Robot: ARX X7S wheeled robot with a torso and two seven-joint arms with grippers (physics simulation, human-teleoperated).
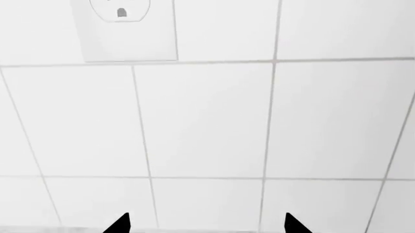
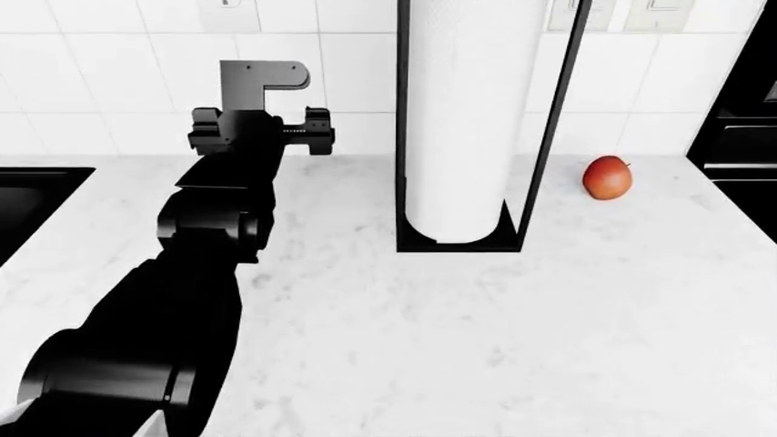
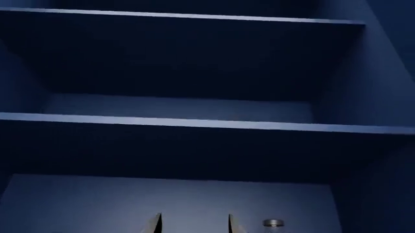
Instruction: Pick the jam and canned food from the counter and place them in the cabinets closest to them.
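Note:
Neither the jam nor the canned food can be made out in any view. The white marble counter (image 2: pixel 486 328) fills the head view. My left arm (image 2: pixel 206 273) reaches over it toward the tiled back wall. In the left wrist view my left gripper (image 1: pixel 207 224) is open, with only white wall tiles between its dark fingertips (image 1: pixel 120 224). My right gripper (image 3: pixel 193 224) is out of the head view. It is open and points into a dark blue cabinet with shelves (image 3: pixel 194 124). A small silver round top (image 3: pixel 273 223) shows beside it; I cannot tell what it belongs to.
A tall paper towel roll (image 2: pixel 459 118) in a black frame stands at the middle back of the counter. A red apple (image 2: pixel 607 177) lies to its right. A black sink (image 2: pixel 31 196) is at the left and a black appliance (image 2: pixel 741 118) at the right. A wall outlet (image 1: pixel 123 29) faces the left gripper.

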